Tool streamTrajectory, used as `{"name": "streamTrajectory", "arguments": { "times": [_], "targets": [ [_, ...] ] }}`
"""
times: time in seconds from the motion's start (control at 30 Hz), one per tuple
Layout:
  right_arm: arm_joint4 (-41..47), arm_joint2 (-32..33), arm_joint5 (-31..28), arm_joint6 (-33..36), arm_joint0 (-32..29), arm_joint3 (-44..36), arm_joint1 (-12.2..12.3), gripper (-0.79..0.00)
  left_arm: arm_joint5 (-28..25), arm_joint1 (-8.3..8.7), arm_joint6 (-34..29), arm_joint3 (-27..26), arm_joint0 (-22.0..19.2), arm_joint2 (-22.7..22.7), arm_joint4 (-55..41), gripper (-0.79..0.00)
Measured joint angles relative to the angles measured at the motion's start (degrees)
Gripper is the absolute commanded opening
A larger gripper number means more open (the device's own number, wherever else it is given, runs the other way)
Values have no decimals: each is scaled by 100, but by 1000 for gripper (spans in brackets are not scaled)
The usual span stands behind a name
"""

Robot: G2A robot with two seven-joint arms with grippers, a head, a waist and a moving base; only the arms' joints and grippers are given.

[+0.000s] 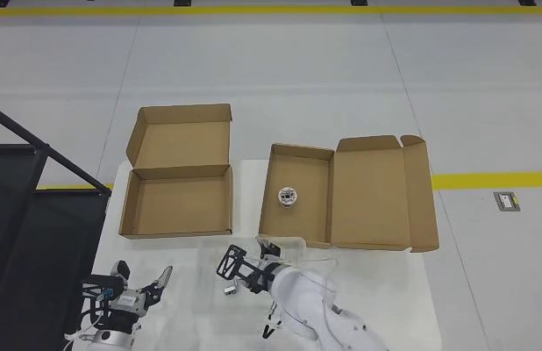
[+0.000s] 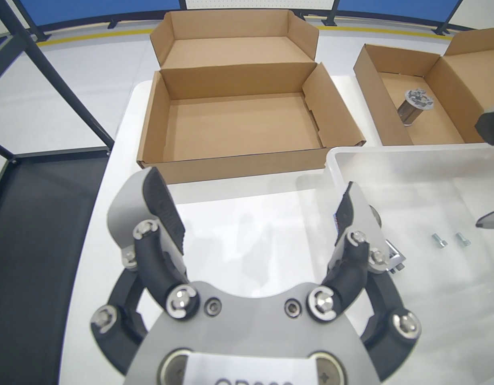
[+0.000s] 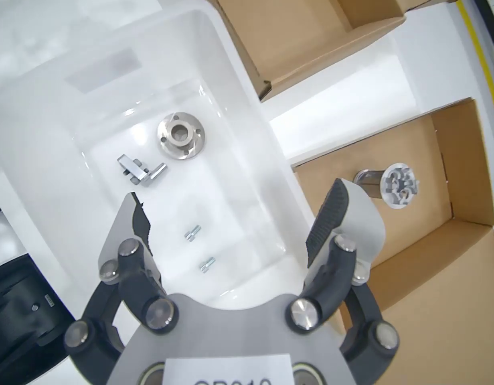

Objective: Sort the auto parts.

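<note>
A clear plastic bin [image 3: 231, 41] holds a round metal flange [image 3: 181, 136], an L-shaped bracket [image 3: 140, 170] and two small bolts [image 3: 193, 234]. My right gripper [image 3: 235, 198] hangs open over the bin's end nearest the bolts, nothing between its fingers; in the top view the right gripper [image 1: 250, 253] is at the bin [image 1: 293, 239]. My left gripper [image 2: 251, 198] is open and empty above bare table, beside the bin's wall [image 2: 331, 162]. The right cardboard box [image 1: 297, 167] contains one cylindrical metal part [image 1: 288, 196]. The left cardboard box [image 1: 174, 204] is empty.
Both boxes have their lids folded open, the left box's lid [image 1: 179, 136] toward the far side, the right one's lid [image 1: 376, 193] off to the right. A black framed cart [image 1: 34, 219] stands against the table's left edge. White tabletop lies between left gripper [image 1: 141, 276] and left box.
</note>
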Motion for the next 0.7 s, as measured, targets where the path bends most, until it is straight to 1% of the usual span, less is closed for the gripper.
{"name": "streamTrajectory", "arguments": {
  "times": [0.13,0.17,0.2,0.3,0.47,0.5,0.53,0.57,0.6,0.67,0.7],
  "targets": [
    [51,-122,21,455,-47,127,-49,0,0,0,0,0,0,0,0,0],
    [81,-134,36,530,-32,189,-63,-34,0,0,0,0,0,0,0,0],
    [122,-143,60,583,-16,259,-79,-52,0,0,0,0,0,0,0,0],
    [283,-142,200,593,34,496,-129,-46,0,0,0,0,0,0,0,0],
    [514,-14,526,497,79,955,-184,-129,0,0,0,0,0,0,0,0],
    [536,2,610,498,82,1019,-195,-179,0,0,0,0,0,0,0,0],
    [570,19,727,500,81,1081,-211,-197,0,0,0,0,0,0,0,0],
    [580,25,822,506,80,1115,-223,-249,0,0,0,0,0,0,0,0],
    [583,22,910,514,77,1142,-235,-259,0,0,0,0,0,0,0,0],
    [524,-13,1086,567,85,1212,-264,-308,0,0,0,0,0,0,0,0],
    [490,-39,1152,597,95,1242,-279,-320,0,0,0,0,0,0,0,0]
  ]
}}
